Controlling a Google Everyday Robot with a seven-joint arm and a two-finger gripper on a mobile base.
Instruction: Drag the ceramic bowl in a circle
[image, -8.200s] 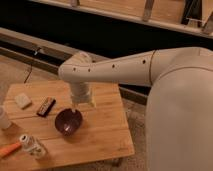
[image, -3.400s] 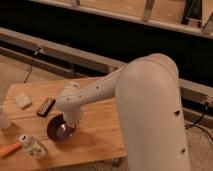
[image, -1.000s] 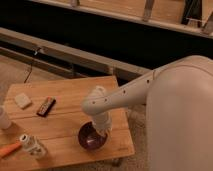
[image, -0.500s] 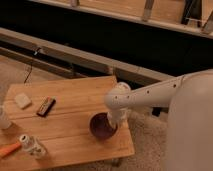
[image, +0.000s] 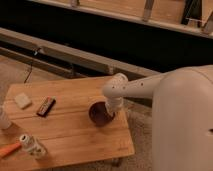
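Since half a second ago my gripper has pulled the ceramic bowl back from the table's near edge toward its middle. The bowl sits under the gripper and just to its picture-left, and the fingers are closed on the bowl's right rim. My wrist covers the fingertips and that stretch of rim. Far to the gripper's picture-left, a white cup is cut off by the frame edge

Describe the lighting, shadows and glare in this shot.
Camera view: dim, warm light; the wooden table is lit evenly, the wall behind is nearly black. The white arm is the brightest thing, without hard glare. The ceramic bowl reads dark, its inside in shade under the shut gripper at its right rim.
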